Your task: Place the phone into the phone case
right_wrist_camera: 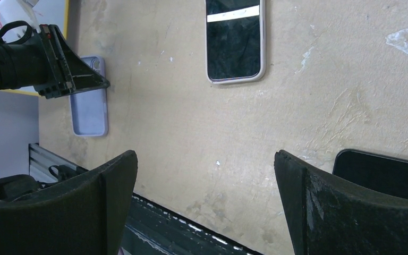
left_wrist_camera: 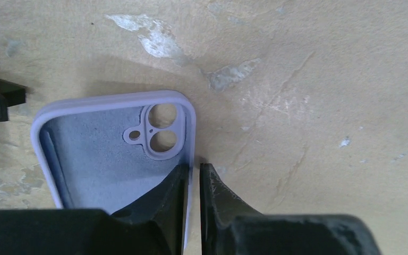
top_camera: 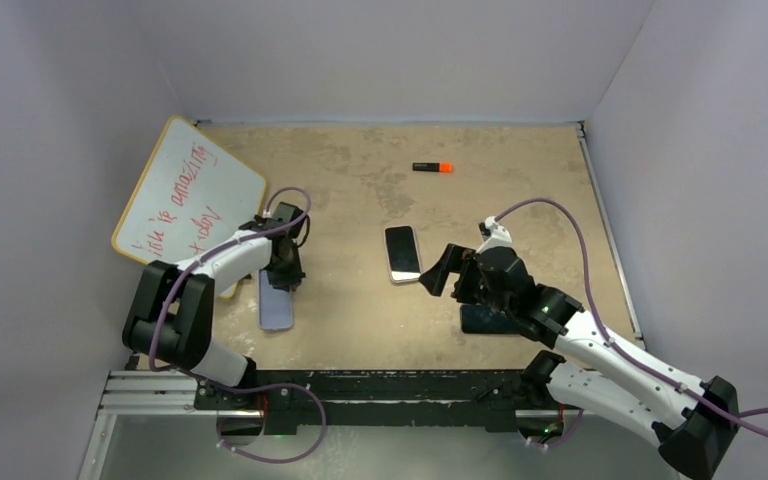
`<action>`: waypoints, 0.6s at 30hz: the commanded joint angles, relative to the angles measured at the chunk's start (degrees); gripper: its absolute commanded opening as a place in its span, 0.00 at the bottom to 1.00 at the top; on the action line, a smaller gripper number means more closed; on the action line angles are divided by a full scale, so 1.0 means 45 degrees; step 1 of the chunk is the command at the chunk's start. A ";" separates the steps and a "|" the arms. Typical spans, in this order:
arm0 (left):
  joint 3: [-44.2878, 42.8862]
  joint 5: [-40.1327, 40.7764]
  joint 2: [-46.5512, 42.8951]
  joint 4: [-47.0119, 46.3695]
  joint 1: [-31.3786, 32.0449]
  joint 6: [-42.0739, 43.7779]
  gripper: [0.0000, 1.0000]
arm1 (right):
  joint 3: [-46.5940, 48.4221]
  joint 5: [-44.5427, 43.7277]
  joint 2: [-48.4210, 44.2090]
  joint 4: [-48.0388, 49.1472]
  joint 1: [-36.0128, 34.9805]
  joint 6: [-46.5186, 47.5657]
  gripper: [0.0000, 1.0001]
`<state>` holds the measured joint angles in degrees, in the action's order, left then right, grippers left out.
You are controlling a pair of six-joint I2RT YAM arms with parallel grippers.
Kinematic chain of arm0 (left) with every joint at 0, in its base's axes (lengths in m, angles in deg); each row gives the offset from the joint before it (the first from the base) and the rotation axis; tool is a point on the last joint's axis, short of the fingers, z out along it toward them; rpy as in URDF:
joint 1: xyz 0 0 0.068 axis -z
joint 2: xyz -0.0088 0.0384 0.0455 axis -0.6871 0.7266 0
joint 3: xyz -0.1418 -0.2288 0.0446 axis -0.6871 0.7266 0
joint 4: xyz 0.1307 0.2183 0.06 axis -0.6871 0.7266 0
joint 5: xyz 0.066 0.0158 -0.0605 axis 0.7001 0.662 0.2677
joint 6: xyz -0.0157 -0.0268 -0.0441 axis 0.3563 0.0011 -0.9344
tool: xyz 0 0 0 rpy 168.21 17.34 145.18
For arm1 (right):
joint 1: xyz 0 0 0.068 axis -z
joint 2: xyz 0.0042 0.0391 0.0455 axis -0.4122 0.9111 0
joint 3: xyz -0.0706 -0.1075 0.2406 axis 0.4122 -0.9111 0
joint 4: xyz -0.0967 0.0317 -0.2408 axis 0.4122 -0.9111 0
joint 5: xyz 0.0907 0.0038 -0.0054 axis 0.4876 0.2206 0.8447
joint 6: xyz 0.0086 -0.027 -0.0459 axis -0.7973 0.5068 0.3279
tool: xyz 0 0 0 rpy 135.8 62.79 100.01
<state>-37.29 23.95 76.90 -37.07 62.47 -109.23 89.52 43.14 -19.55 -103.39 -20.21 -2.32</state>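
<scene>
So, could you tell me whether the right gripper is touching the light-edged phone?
Apart. The right wrist view shows the right gripper open, with bare table between its fingertips and the light-edged phone lying farther ahead.

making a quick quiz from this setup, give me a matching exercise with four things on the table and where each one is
Things:
1 lilac silicone phone case
2 black-screened phone with a pale rim
3 black marker with an orange cap
4 yellow-framed whiteboard with red writing

Places:
A far side of the table, alone
B far left corner
C middle, screen up
D side wall pinched by the left gripper

Pairs: 1-D, 2-C, 3-A, 4-B
</scene>
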 commanded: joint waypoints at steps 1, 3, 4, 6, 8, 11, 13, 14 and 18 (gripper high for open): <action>0.0184 -0.1650 -0.0686 -0.0767 -0.0078 -0.0029 0.14 | 0.0238 -0.0199 0.0051 -0.0176 0.0076 -0.0190 0.99; 0.0265 -0.2096 -0.0989 -0.1035 -0.0061 -0.0205 0.11 | 0.0279 -0.0292 0.0047 -0.0397 0.0075 -0.0474 0.99; 0.0315 -0.2543 -0.1165 -0.1230 -0.0032 -0.0294 0.10 | 0.0387 -0.0444 0.0055 -0.0619 0.0060 -0.0769 0.99; 0.0405 -0.3149 -0.1368 -0.1525 0.0031 -0.0494 0.08 | 0.0564 -0.0719 0.0124 -0.1118 0.0064 -0.1321 0.99; 0.0430 -0.3651 -0.1484 -0.1770 0.0218 -0.0672 0.07 | 0.0747 -0.0979 0.0270 -0.1682 0.0074 -0.2037 0.99; 0.0511 -0.4187 -0.1556 -0.2139 0.0591 -0.0971 0.05 | 0.1128 -0.1787 0.0573 -0.3030 0.0067 -0.3636 0.99; 0.0597 -0.4614 -0.1566 -0.2504 0.0898 -0.1215 0.04 | 0.1515 -0.2561 0.0897 -0.4576 0.0063 -0.5298 0.99; 0.0632 -0.4748 -0.1564 -0.2672 0.1084 -0.1341 0.04 | 0.1754 -0.2990 0.1089 -0.5343 0.0063 -0.6014 0.99; 0.0741 -0.4775 -0.1506 -0.3474 0.2212 -0.1927 0.04 | 0.2184 -0.3433 0.1614 -0.7222 0.0064 -0.7917 0.99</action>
<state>-34.69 5.56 71.35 -47.01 68.39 -114.23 96.06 33.96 -13.76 -123.06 -20.21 -24.73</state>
